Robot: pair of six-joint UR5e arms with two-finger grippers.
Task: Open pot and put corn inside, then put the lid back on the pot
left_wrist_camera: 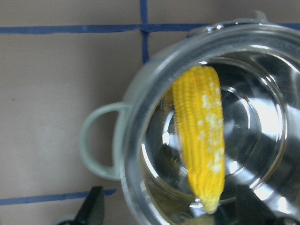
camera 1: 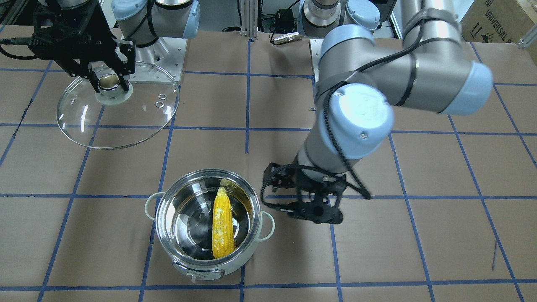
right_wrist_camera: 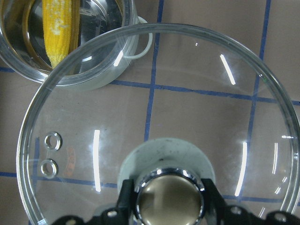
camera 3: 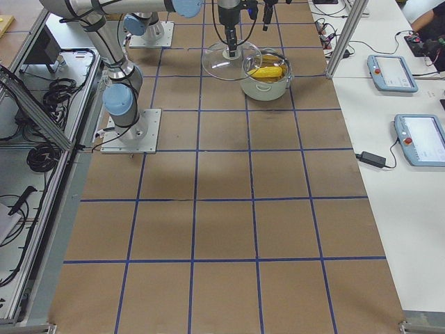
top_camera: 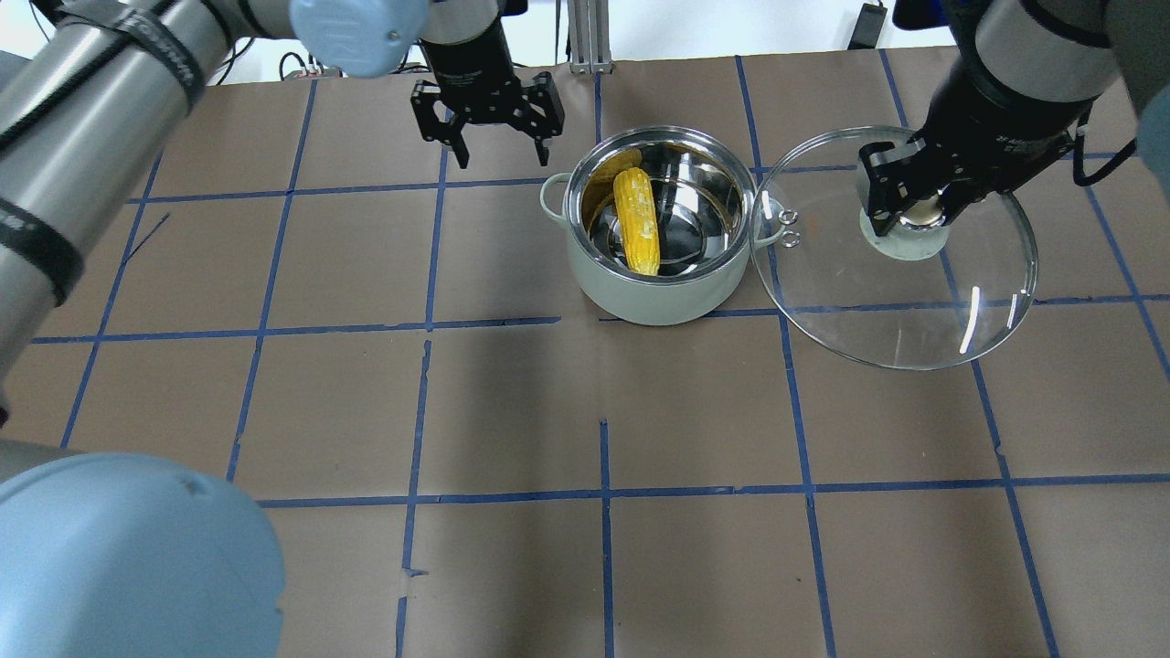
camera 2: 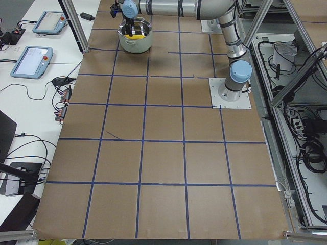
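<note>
The shiny pot (camera 1: 208, 172) stands uncovered, and the yellow corn (camera 1: 222, 222) lies inside it, leaning on the wall. In the overhead view the pot (top_camera: 658, 297) and corn (top_camera: 637, 219) sit at the far middle. My right gripper (top_camera: 914, 208) is shut on the knob of the glass lid (top_camera: 914, 302) and holds it in the air beside the pot. The lid's edge overlaps the pot's handle. In the right wrist view the lid (right_wrist_camera: 187, 93) is over the pot's rim (right_wrist_camera: 18, 61). My left gripper (top_camera: 487, 119) is open and empty, just beyond the pot on its other side.
The table is brown paper with a blue tape grid (top_camera: 603, 493). The left arm's wrist (camera 1: 356, 121) hangs above the table near the pot. Pendants and cables lie on the white side bench (camera 3: 393, 73).
</note>
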